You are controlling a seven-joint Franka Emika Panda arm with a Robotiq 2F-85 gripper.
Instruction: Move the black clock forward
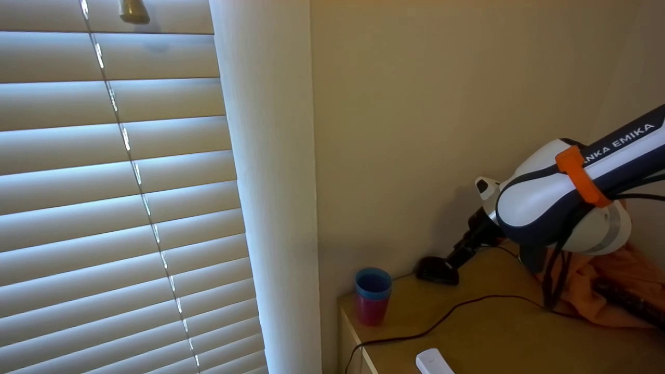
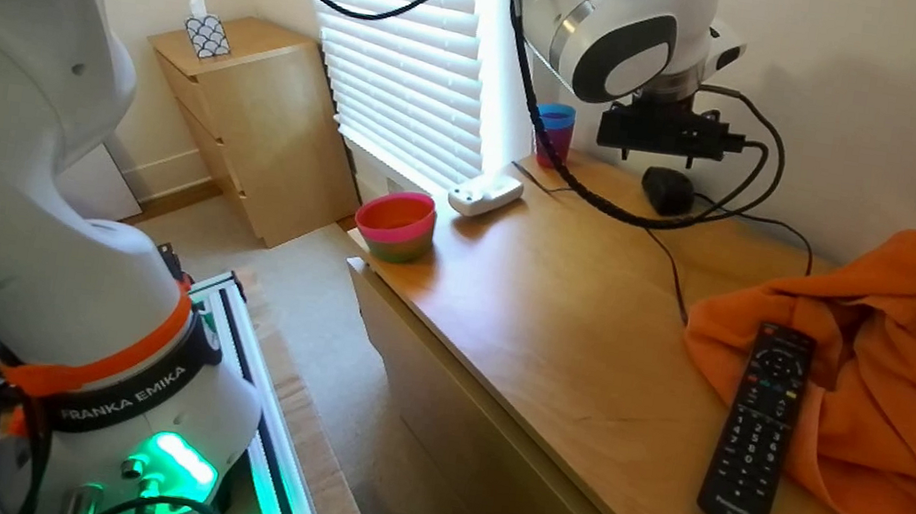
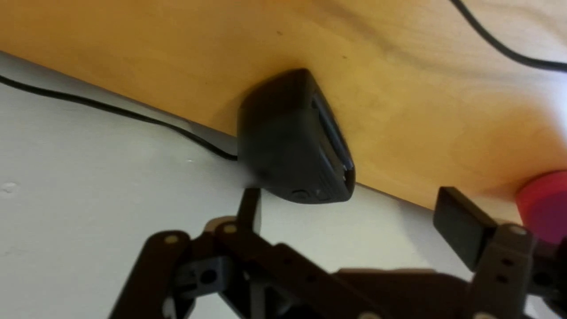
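Note:
The black clock point(image 1: 438, 271) is small, low and rounded. It sits on the wooden dresser top point(image 2: 558, 307) close to the back wall, and shows in an exterior view point(image 2: 667, 190) and in the wrist view point(image 3: 288, 137), with a cord at its side. My gripper point(image 2: 656, 158) is open, with its fingertips above the clock in that view. In the wrist view the gripper point(image 3: 350, 199) has its fingers wide apart with nothing between them. The left finger's tip overlaps the clock's lower edge there; I cannot tell if they touch.
Stacked blue and red cups point(image 1: 373, 298) stand near the clock; the cup also shows in the wrist view point(image 3: 545, 204). A white device point(image 2: 485, 194), a pink-rimmed bowl point(image 2: 395, 228), an orange cloth point(image 2: 897, 382) and a black remote point(image 2: 756, 433) lie on the dresser. A dark cord point(image 1: 488, 297) crosses it.

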